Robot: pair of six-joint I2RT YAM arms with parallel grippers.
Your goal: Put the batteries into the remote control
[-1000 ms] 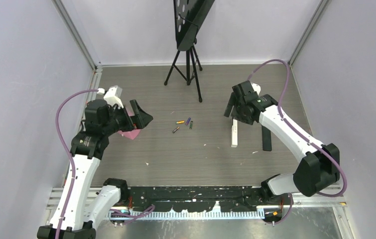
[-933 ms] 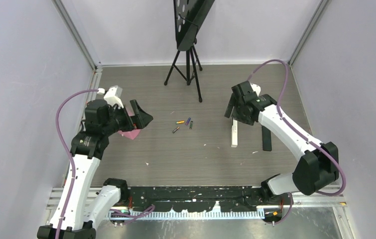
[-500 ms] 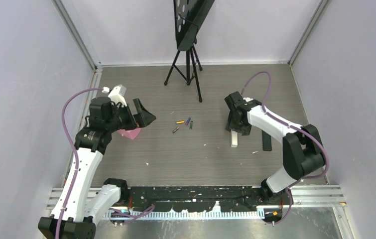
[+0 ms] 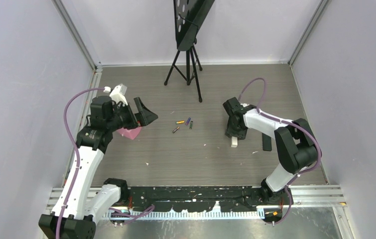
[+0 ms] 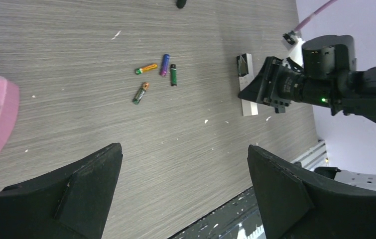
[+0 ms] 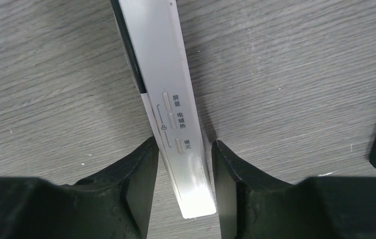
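Note:
The white remote control lies on the grey wood-grain table, its printed buttons facing my right wrist camera. My right gripper is down over its near end, a finger on each side; the left finger touches its edge and a thin gap remains at the right finger. From above, only the remote's tip shows below the right gripper. The batteries lie loose mid-table: orange-yellow, purple, dark, reddish-brown. My left gripper hangs wide open above the table, holding nothing.
A pink object lies under the left arm. A black slab lies just right of the white remote. A black tripod stand rises at the back centre. Walls close in left, right and behind.
My right gripper dropped toward the near side onto the white remote and its fingers narrowed around it. The left gripper shifted slightly and stayed wide open.

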